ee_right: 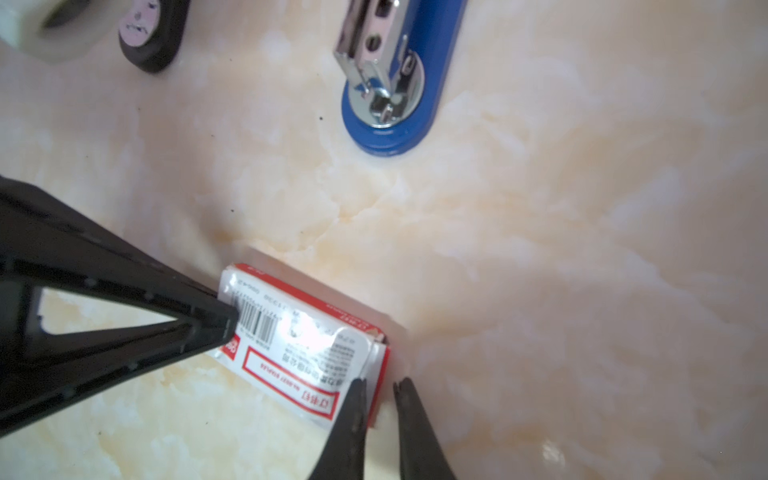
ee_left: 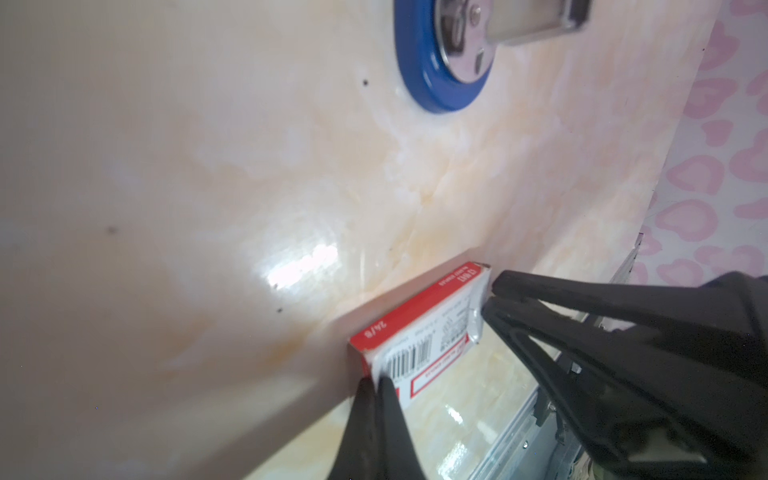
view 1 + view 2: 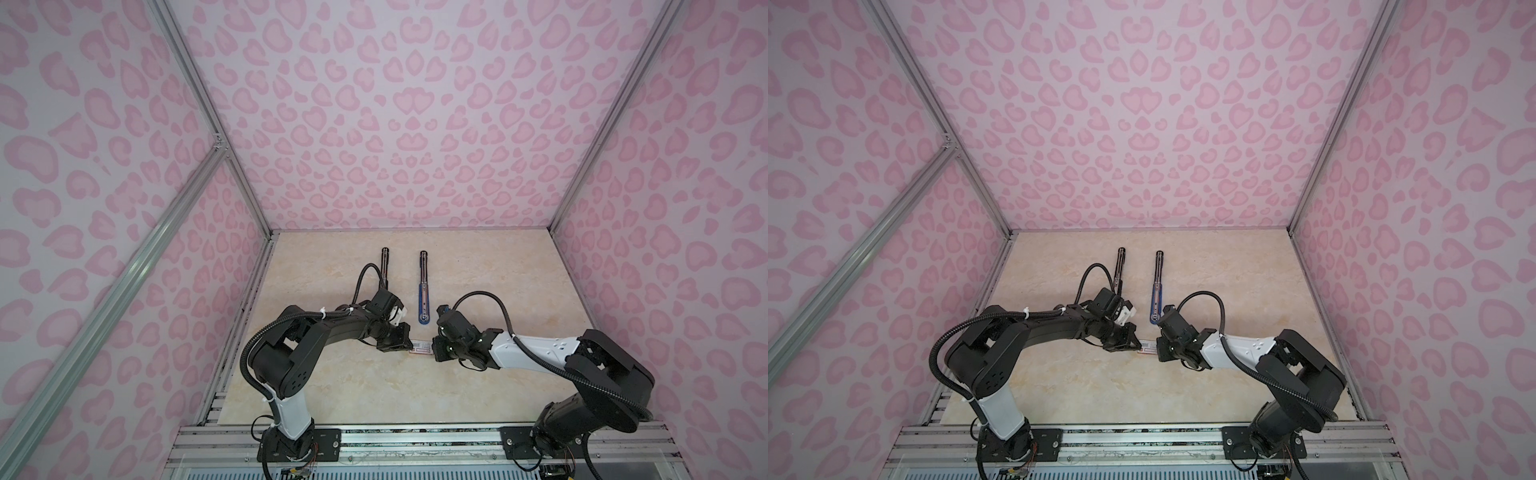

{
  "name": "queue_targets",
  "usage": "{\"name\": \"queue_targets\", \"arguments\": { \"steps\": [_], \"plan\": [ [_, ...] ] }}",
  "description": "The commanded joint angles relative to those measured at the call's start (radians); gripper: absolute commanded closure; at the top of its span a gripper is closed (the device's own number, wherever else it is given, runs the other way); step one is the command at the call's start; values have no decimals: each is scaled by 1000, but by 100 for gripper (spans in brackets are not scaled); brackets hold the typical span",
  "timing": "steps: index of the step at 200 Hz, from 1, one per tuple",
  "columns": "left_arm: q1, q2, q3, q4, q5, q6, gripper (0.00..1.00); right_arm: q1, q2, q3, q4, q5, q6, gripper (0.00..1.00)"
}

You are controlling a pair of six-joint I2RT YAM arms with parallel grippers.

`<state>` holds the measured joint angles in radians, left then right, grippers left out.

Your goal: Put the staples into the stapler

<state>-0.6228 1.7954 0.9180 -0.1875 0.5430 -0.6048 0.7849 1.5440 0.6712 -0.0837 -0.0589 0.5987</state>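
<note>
A small white box (image 3: 420,346) with a red label and a barcode lies flat on the marbled table (image 3: 498,270), near the robot's edge, and both arms reach in to it from opposite ends. The staples themselves do not show in any view, only this box. The left gripper (image 2: 376,384) has its jaws pressed together on the barcode end of the box, the white edge pinched between the two black fingertips; the right wrist view shows the same tip (image 1: 230,324) meeting the box at the barcode. The right gripper (image 1: 380,388) sits at the other end, where a white flap is bent up. Its jaws stand a little apart: one finger (image 1: 353,403) lies over the flap, while the other (image 1: 409,411) is just beside the red end wall with a sliver of table showing between, so it holds nothing. In both top views the two grippers nearly meet over the box (image 3: 1147,346). Just beyond it lies the blue stapler (image 3: 423,291), folded open flat, its rounded blue end toward the box and its metal arm stretching on toward the back wall. A black stapler (image 3: 385,266) lies alongside it, to the left, its near end hidden behind the left arm.
</note>
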Motion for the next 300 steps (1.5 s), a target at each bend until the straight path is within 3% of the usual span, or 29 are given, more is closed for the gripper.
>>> {"name": "queue_targets", "arguments": {
  "steps": [1,44,96,136,169,217,249,279,300],
  "plan": [
    [3,-8,-2,-26,-28,7,97,-1,5,-15,-40,20,1,84],
    [3,-13,-4,-28,-31,7,97,-3,-8,-24,-45,27,4,84],
    [2,-13,-5,-28,-29,7,97,0,-51,3,-39,1,3,64],
    [1,-14,-5,-26,-29,5,97,26,-12,53,-40,-3,-7,55],
    [1,-18,-10,-26,-30,5,97,34,37,79,-39,5,-2,56],
    [1,-24,-10,-29,-34,8,97,25,38,64,-58,19,0,75],
    [1,-24,-10,-29,-34,8,97,4,-3,29,-60,22,3,81],
    [1,-26,-9,-31,-35,10,97,-6,-18,12,-54,15,4,82],
    [1,-26,-8,-32,-32,10,97,-6,-21,13,-30,-5,16,77]
  ]
}}
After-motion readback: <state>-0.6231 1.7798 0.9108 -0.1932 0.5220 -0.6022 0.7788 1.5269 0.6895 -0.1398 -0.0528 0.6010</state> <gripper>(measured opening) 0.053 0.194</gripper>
